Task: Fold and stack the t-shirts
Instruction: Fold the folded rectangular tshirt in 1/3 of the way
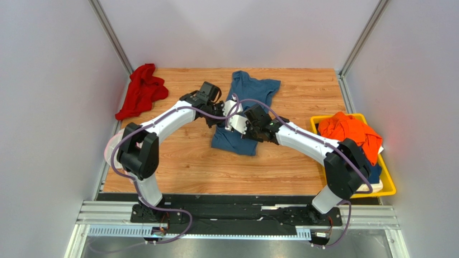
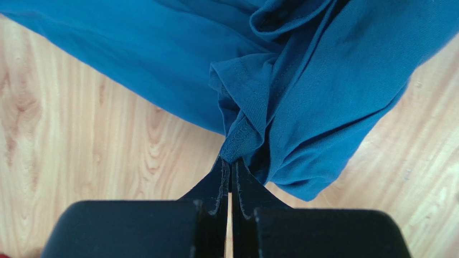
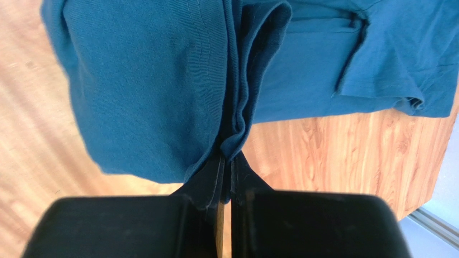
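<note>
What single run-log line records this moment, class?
left gripper: shut on blue t-shirt | right gripper: shut on blue t-shirt | red garment: crumpled, far left | orange t-shirt: in yellow bin

Soft matt knit cloth w/ stitched hems: blue t-shirt. Smooth wood-grain top, slight sheen: table. Glossy plastic: yellow bin.

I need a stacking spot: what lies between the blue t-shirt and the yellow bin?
Bare wooden table, crossed above by the right arm reaching to the blue t-shirt from beside the yellow bin; the top view shows it.
</note>
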